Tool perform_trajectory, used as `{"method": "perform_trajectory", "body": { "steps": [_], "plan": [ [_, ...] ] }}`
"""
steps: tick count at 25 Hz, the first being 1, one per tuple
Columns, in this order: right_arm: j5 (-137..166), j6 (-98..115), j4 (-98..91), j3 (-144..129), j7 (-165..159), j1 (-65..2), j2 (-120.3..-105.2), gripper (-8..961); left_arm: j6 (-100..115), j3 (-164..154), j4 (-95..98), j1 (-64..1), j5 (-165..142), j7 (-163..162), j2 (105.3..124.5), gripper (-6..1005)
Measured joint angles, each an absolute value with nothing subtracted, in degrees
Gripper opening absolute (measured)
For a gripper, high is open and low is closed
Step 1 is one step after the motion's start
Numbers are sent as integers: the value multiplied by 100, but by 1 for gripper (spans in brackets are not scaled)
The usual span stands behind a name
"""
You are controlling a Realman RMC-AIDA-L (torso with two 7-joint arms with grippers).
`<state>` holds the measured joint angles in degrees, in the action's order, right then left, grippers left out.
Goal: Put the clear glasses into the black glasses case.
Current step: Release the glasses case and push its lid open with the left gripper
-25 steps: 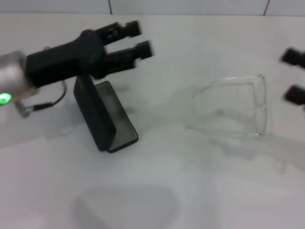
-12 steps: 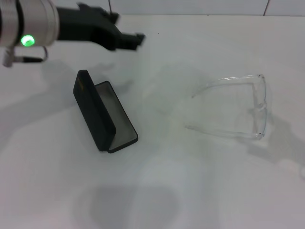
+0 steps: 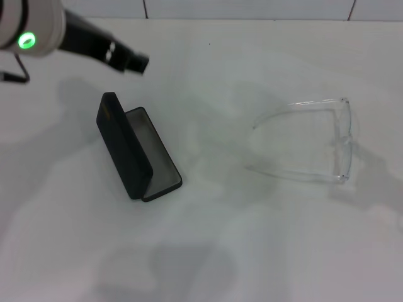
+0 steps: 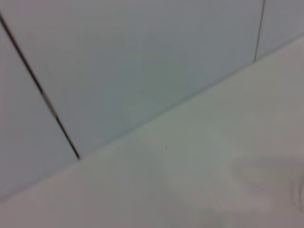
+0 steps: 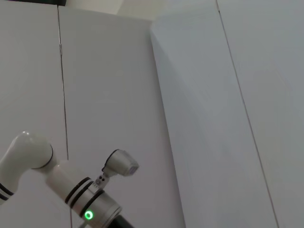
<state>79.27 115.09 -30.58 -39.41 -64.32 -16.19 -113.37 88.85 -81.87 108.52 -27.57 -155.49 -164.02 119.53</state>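
The left gripper [image 3: 129, 61] is up at about 10 o'clock in the head view, above the table [image 3: 208, 251]. Only its dark tip shows, so I cannot tell if it is open or closed. It holds nothing. The right gripper is not in the head view at all, and its wrist camera looks at the wall [image 5: 199, 95] and the left arm [image 5: 80, 199] far off.

Just under the left gripper, toward 8 o'clock from the middle of the table, sits the black glasses case [image 3: 135, 151]. Its lid stands up, so it is open. You can see its grey inside, and there is nothing in it.

The clear glasses [image 3: 318, 141] lie flat on the table at about 3 o'clock, well apart from the case. Their 2 thin arms point toward the case.

So I think only 1 part looks done: the case is open. The glasses are not yet picked up, and they still have to go into the case.
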Motion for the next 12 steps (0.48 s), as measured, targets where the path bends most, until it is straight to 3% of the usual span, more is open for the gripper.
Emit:
{"method": "perform_trajectory", "body": {
  "steps": [12],
  "plan": [
    [7969,11405,-3037,-3937,-6271,-1634,-11337,871,9466,-8816,10380,-2911,-16119,-17216,11982,683]
  ]
}}
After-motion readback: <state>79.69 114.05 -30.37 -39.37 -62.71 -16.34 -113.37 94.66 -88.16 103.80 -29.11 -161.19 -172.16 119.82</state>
